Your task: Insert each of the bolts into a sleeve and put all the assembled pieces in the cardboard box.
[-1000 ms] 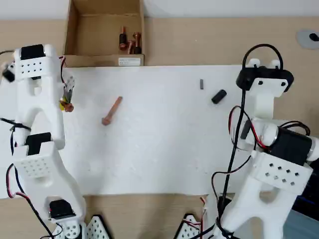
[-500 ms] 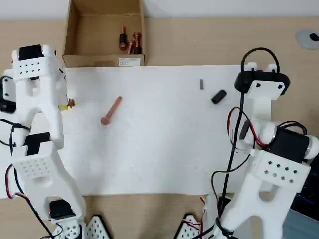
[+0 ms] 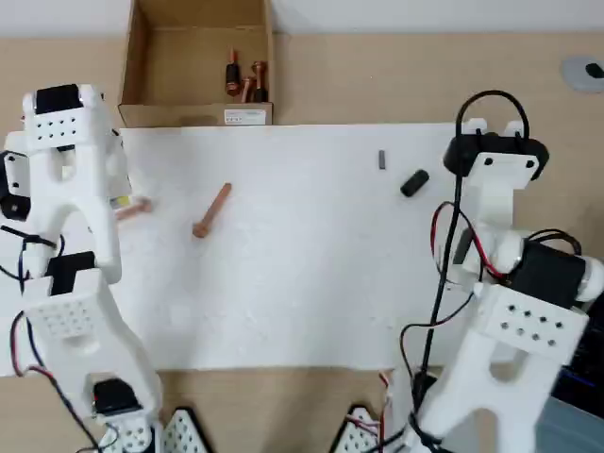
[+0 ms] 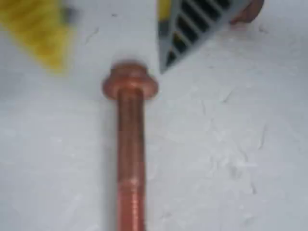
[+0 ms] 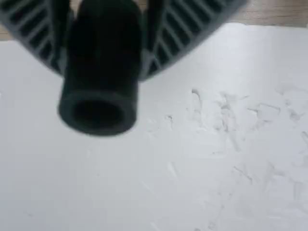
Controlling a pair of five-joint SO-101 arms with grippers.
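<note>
Your bolt (image 4: 130,144) is copper-coloured, with a round flanged head and a straight shaft whose end the left wrist view cuts off. It lies flat on the white sheet (image 4: 231,154), head between the spread-apart fingers (image 4: 192,29) of the left end effector (image 4: 108,60), just beside the grey one. The right end effector (image 5: 103,38) is clamped on 1 black sleeve (image 5: 98,91).

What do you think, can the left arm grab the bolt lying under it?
Probably yes. The bolt lies flat on the white mat, and the left tool is open and straddles its head, with nothing in between.
</note>
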